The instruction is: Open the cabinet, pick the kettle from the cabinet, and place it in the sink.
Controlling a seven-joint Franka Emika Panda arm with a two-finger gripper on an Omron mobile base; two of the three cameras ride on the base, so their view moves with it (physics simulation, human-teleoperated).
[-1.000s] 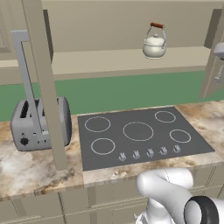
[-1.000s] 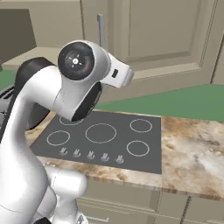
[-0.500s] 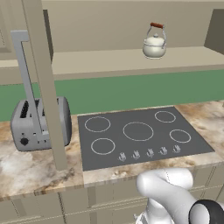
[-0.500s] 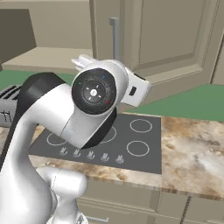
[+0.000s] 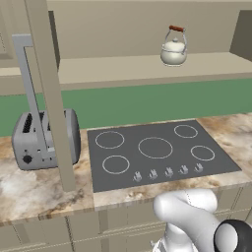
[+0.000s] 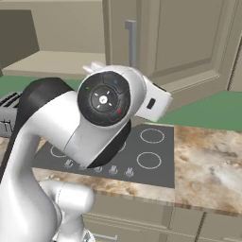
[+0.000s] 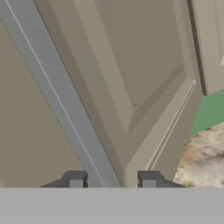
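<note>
Now the gripper (image 7: 112,183) is spread with a finger on each side of the silver door handle (image 7: 61,100), not pinching it, while the kettle (image 5: 173,51) stands upright on the open cabinet (image 5: 128,69) shelf; it looks light, stiff and smooth, so its wooden-topped bail seems the best hold.

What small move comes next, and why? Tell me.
Probably back the gripper off the silver bar handle, which sits between its parted fingertips. Both cabinet doors already stand swung open, and the kettle sits exposed on the shelf, so the arm can likely leave the handle and turn toward the kettle.
</note>
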